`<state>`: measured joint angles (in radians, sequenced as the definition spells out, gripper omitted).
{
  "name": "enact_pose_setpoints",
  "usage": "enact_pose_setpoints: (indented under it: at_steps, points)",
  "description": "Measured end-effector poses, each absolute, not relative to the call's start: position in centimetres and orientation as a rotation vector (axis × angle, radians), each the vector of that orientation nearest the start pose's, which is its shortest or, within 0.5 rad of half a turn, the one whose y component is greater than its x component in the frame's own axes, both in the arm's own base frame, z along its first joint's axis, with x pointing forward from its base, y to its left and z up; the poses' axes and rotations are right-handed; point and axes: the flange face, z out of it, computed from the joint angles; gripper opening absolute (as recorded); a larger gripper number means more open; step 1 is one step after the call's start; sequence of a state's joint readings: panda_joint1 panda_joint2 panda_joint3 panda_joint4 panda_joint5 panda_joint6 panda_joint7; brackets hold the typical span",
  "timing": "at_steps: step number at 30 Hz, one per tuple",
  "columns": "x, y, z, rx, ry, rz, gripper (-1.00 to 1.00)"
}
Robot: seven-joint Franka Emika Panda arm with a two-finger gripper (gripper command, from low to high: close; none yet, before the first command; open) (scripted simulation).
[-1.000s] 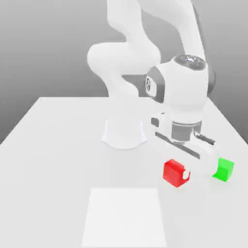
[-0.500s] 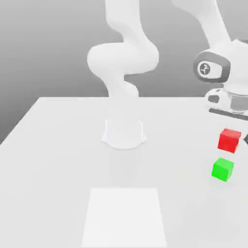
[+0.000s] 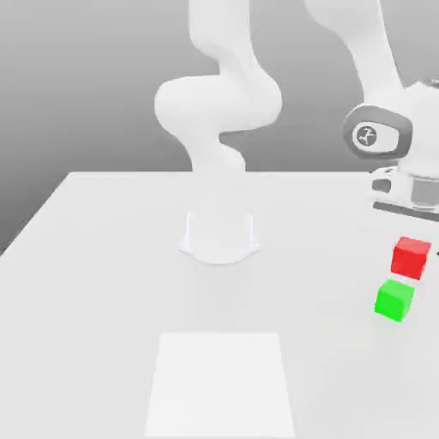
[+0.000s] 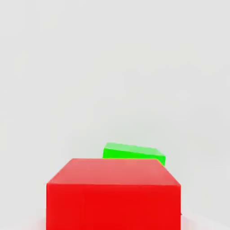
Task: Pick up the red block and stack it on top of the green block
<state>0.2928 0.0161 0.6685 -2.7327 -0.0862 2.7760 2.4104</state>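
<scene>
Red block [image 3: 411,257] is clamped in my hand [image 3: 415,230], carried just above the green block [image 3: 394,300] on the worktop's [image 3: 120,283] right side; next I must centre it and lower.

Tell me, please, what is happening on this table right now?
A white robot arm is carrying the red block in its shut gripper, lifted off the white table. The block hangs in the air near the exterior view's right edge, just above the green block, which sits on the table. The two blocks are apart, so the stack is not yet made. From the hand view, the red block is up close, with the green block showing past it.
</scene>
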Motion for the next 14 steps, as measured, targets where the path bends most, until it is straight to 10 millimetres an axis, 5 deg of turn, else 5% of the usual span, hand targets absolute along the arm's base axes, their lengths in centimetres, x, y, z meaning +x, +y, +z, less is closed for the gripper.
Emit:
enact_pose_setpoints:
  at_steps: [13,14]
  points:
    - [22.3,32.8,18.3,-2.423,1.989,-0.006,-1.0]
    - [22.3,32.8,18.0,-2.424,1.991,-0.003,1.0]
